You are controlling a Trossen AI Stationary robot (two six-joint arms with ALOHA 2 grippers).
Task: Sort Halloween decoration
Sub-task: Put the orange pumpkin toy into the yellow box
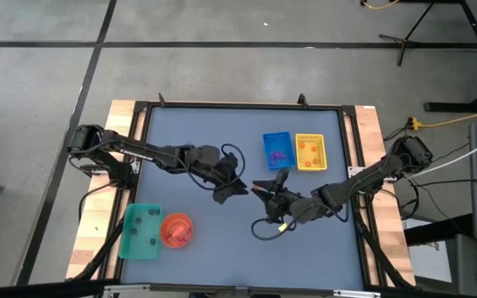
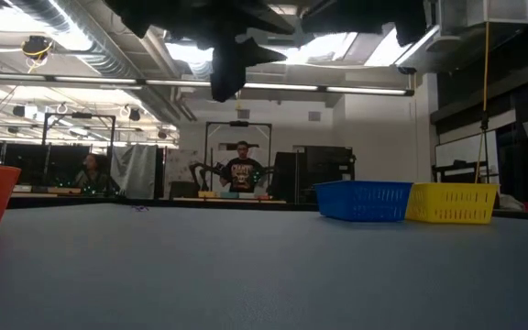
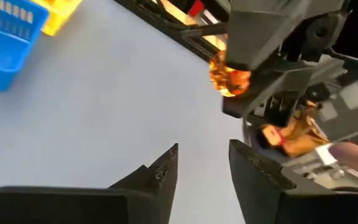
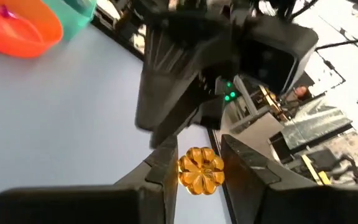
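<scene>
Your right tool (image 4: 194,163) pinches an orange pumpkin bead (image 4: 201,170) mid-counter, lifted off the grey counter (image 1: 222,248), the yellow tray (image 1: 310,152) just beyond it toward the far edge; left tool (image 3: 204,162), narrowly parted and empty, faces it close by.

table (image 1: 222,141) | blue tray (image 1: 277,149), yellow tray (image 1: 310,152), green tray (image 1: 139,231), orange bowl (image 1: 176,229)

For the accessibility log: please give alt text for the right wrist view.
The right gripper holds a small orange pumpkin-shaped decoration between its two dark fingers above the grey table. The left arm's gripper looms just beyond it, and an orange bowl sits beside a green tray farther off.
</scene>
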